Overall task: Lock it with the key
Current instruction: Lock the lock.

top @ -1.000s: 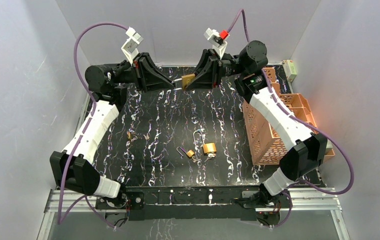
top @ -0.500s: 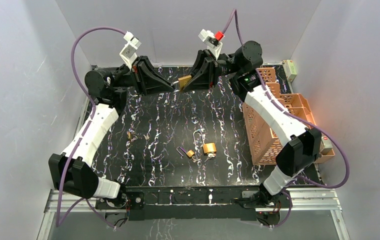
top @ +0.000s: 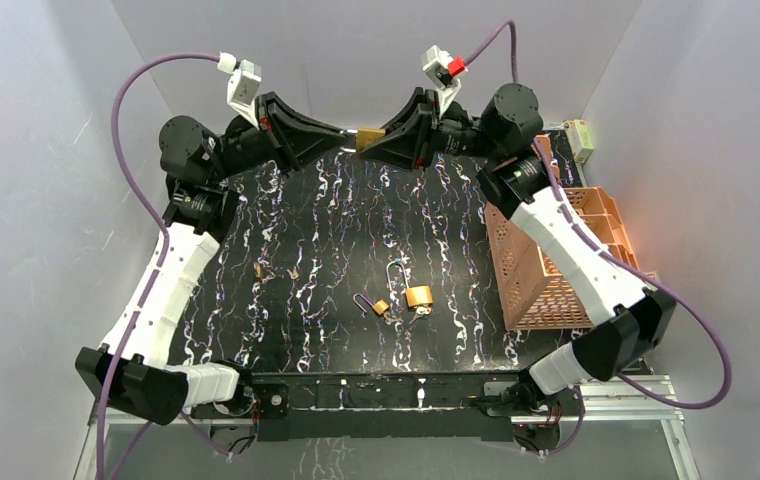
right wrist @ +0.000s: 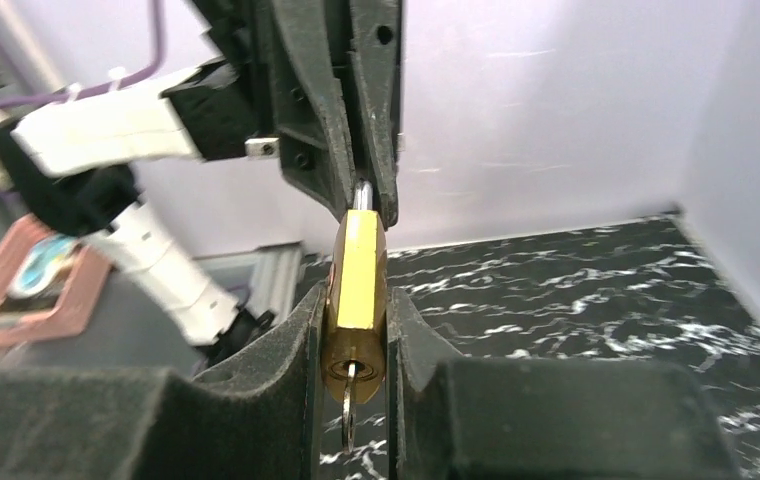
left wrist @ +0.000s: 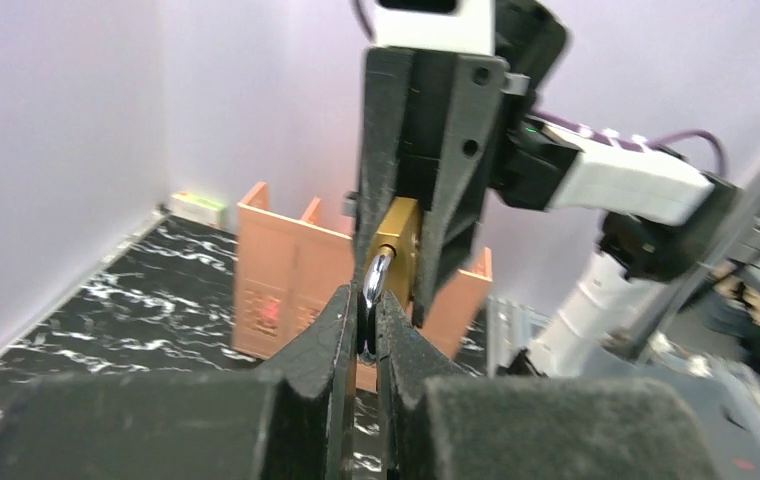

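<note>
A brass padlock [top: 368,138] hangs in the air at the back middle, held between both arms. My left gripper [top: 350,131] is shut on its silver shackle [left wrist: 375,283], seen pinched between the black fingers in the left wrist view. From the other side my right gripper [top: 388,139] is shut on the brass body [right wrist: 357,280]. A key [right wrist: 348,408] sticks out of the keyhole at the body's bottom end, between the right fingers. In the right wrist view the left gripper's fingers [right wrist: 321,120] clamp the shackle above the body.
Two more brass padlocks [top: 419,296] [top: 383,308] lie with open shackles at the table's middle. Small keys [top: 259,270] lie to their left. An orange slotted basket [top: 546,265] stands along the right side. Grey walls close in the back and sides.
Both arms have risen and carried the padlock up and towards the back wall, still gripped from both sides. The left arm is still sharply bent.
</note>
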You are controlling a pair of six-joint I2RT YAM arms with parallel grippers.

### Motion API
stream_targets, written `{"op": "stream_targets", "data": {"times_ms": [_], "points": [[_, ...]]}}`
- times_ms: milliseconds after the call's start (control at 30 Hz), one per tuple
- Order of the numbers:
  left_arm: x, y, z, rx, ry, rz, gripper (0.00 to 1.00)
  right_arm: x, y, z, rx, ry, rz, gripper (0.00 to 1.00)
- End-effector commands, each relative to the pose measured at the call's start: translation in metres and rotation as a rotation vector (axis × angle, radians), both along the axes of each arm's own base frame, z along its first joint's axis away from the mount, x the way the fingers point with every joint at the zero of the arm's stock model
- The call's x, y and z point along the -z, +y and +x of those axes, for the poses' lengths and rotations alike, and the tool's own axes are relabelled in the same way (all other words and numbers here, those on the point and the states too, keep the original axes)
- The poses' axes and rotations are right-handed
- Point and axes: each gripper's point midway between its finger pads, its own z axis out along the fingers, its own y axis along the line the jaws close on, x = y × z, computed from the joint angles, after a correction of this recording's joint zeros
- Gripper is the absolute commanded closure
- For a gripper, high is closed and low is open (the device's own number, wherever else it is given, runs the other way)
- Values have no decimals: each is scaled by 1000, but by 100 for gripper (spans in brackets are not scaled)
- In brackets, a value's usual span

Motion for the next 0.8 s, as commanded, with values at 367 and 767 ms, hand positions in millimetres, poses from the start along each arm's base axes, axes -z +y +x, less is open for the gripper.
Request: {"op": "stream_targets", "data": {"times_ms": [367,767], "points": [[34,-6,72,-323,111,44,100,-14,0,-43,98,-106,12,50],[0,-3,32,-234,-31,72,100,19,-54,21,324,-20,-86,12]]}}
